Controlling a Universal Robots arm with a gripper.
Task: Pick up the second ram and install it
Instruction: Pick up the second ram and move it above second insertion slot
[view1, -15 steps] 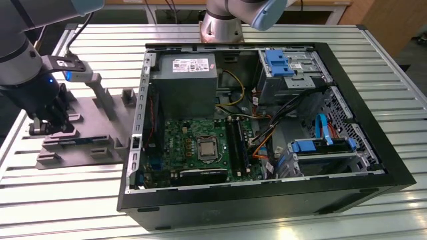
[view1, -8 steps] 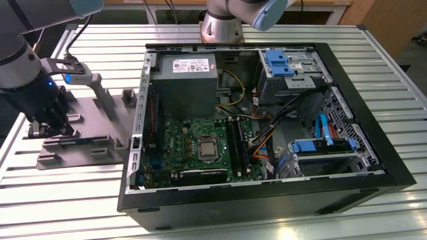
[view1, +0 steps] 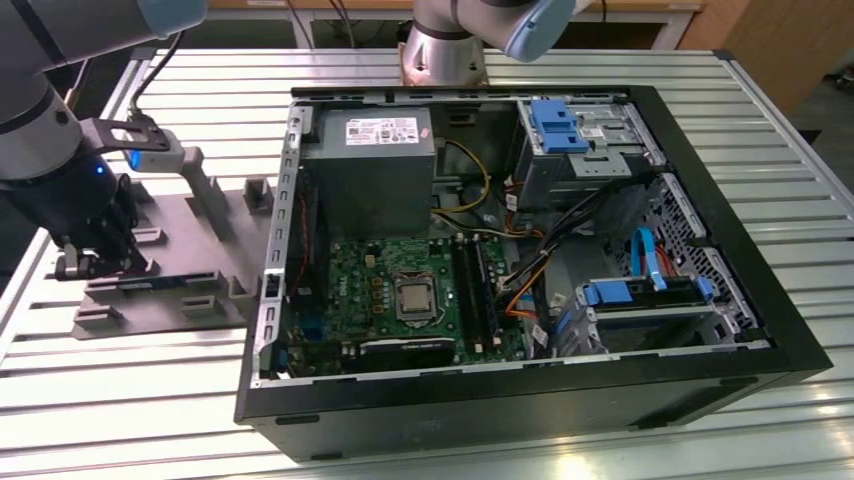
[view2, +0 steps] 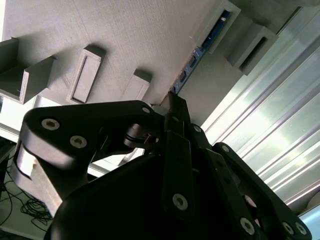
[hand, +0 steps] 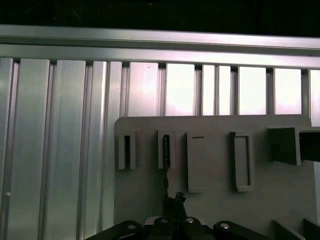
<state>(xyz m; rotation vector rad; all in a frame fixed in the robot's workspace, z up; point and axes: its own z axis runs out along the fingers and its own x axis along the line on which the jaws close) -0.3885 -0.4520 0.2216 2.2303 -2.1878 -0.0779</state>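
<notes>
Thin blue-green memory stick (view2: 192, 61): one end hidden behind black hand (view2: 172, 103), other end sunk in grey moulded tray's (view2: 125, 40) slotted block.

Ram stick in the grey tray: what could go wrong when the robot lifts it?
The gripper pinches the second ram near one end, so it might tilt or slip. It sits in narrow slots of the grey tray; pulled crooked, it could jam and drag the tray. The computer case wall stands close by, so the stick might bump it.
</notes>
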